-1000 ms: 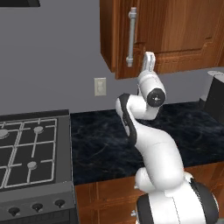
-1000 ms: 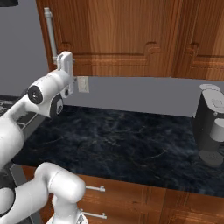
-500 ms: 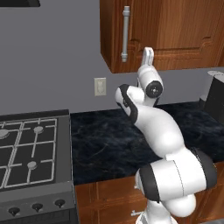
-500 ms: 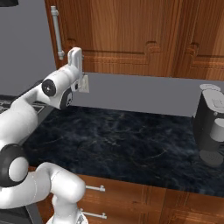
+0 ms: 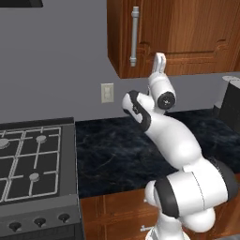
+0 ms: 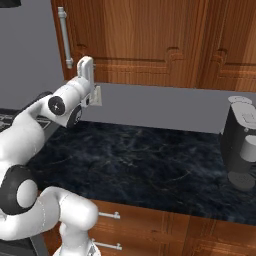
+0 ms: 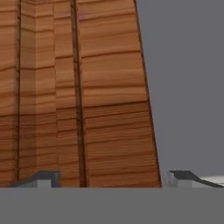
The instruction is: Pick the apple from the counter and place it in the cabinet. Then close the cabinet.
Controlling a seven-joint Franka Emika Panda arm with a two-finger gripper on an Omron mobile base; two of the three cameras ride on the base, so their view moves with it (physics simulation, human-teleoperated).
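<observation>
Tool (image 5: pixel 160 61) raised at shut cabinet (image 5: pixel 187 33), fingertips apart, counter (image 5: pixel 117 150) below

White rounded arm (image 5: pixel 173 140), dark joint bands, pale claw (image 5: pixel 159 62).

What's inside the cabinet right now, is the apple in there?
I cannot tell. The cabinet door is shut, handle upright, so its inside is hidden. The gripper points forward at the door's lower edge, fingers apart and empty.
</observation>
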